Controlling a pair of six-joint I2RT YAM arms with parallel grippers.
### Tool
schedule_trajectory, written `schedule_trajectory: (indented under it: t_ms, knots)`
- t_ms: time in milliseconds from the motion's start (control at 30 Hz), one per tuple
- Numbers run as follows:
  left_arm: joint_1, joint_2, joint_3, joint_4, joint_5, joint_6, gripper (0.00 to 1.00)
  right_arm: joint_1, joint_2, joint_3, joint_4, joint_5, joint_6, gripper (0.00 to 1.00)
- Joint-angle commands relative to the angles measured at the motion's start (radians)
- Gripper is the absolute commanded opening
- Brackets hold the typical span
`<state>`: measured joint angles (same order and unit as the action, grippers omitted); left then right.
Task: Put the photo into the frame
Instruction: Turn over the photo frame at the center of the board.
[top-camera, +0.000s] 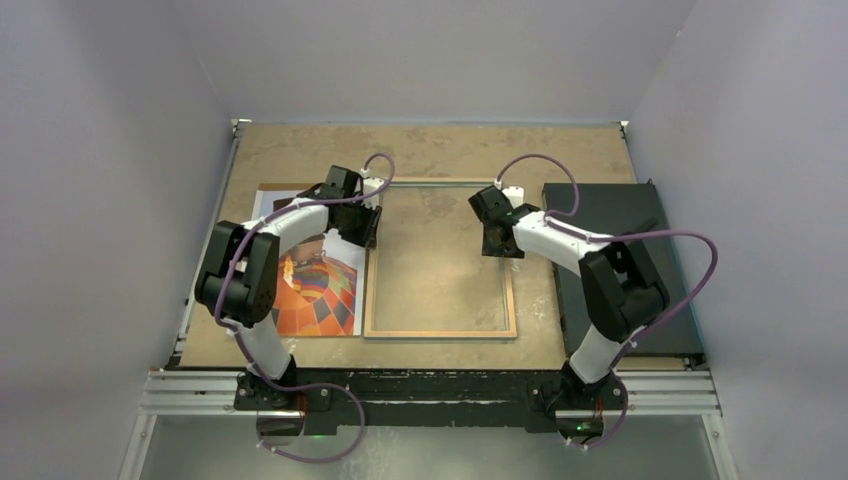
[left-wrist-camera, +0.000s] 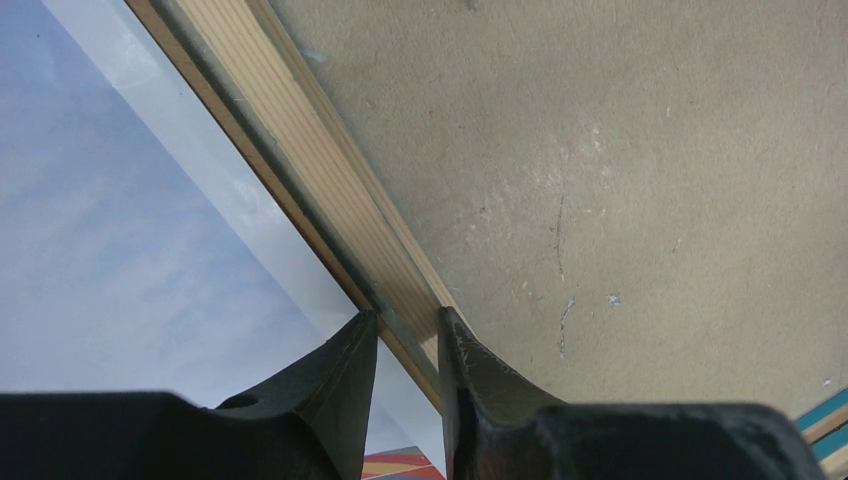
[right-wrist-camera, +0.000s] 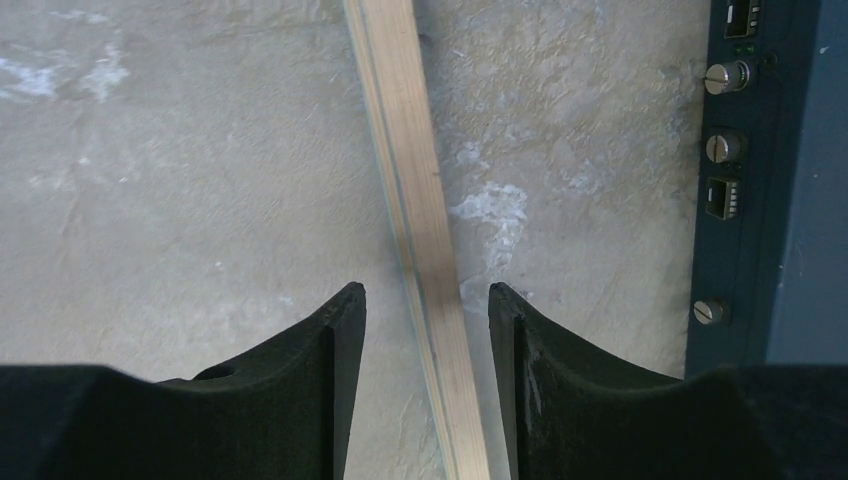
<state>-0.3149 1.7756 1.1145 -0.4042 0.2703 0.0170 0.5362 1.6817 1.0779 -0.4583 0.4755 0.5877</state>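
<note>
The frame (top-camera: 440, 333) lies flat in the middle of the table, wood-coloured rim up, with the table showing through its glass. The photo (top-camera: 322, 290) lies face up just left of it, partly under my left arm, its blue sky (left-wrist-camera: 100, 250) reaching the frame's left rim (left-wrist-camera: 300, 150). My left gripper (top-camera: 365, 226) (left-wrist-camera: 408, 315) straddles that rim, and both fingertips sit against its edges. Over at the frame's right rim (right-wrist-camera: 405, 150), my right gripper (top-camera: 497, 240) (right-wrist-camera: 427, 290) stands open, with a gap on each side of the wood.
A black box (top-camera: 610, 220) with knobs and ports on its side (right-wrist-camera: 735, 150) stands on the table right of the frame, close to my right arm. Grey walls enclose the table on three sides.
</note>
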Motion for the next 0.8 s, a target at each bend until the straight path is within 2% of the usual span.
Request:
schedule_trajectory:
  t_ms: [0, 400, 567, 767]
  knots:
    - [-0.008, 0.034, -0.021, 0.016, 0.036, -0.01, 0.26, -0.042, 0.04, -0.019, 0.042, 0.011, 0.026, 0.51]
    - [-0.01, 0.079, 0.02, 0.036, 0.055, -0.042, 0.25, -0.105, 0.093, 0.022, 0.054, 0.04, 0.018, 0.48]
    - [-0.004, 0.03, 0.127, -0.051, 0.043, -0.027, 0.27, -0.104, 0.09, 0.063, 0.005, 0.055, 0.05, 0.55]
    - [0.086, -0.049, 0.307, -0.267, 0.077, 0.04, 0.44, -0.085, -0.04, 0.12, -0.03, 0.094, 0.085, 0.75]
